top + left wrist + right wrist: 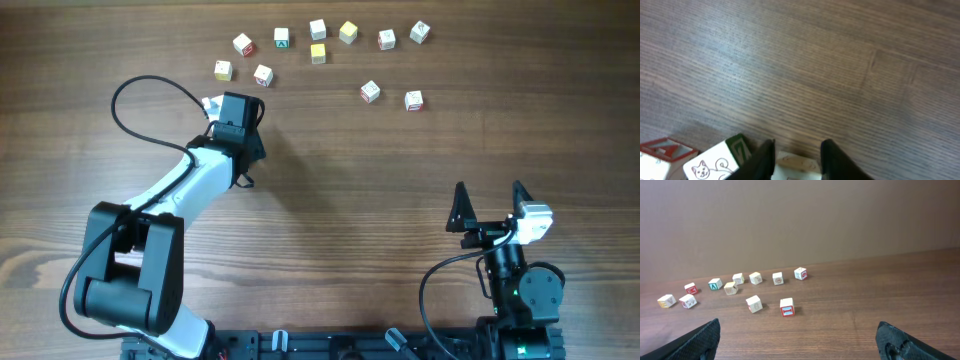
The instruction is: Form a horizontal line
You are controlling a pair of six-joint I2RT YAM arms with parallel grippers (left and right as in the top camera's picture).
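On the table (400, 180), left gripper (797, 146) pinching white cube (796, 164)

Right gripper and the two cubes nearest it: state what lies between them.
Only bare table. Overhead, nothing sits between the right gripper and the two cubes; the right wrist view agrees.

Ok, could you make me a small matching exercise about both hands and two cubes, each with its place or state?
1 left hand
2 right hand
3 cat-picture cube
4 green-marked cube

A wide open, above the table
B in the far scattered group
C cream cube between its fingers
D close beside the left hand's finger

Pairs: 1-C, 2-A, 3-D, 4-B.
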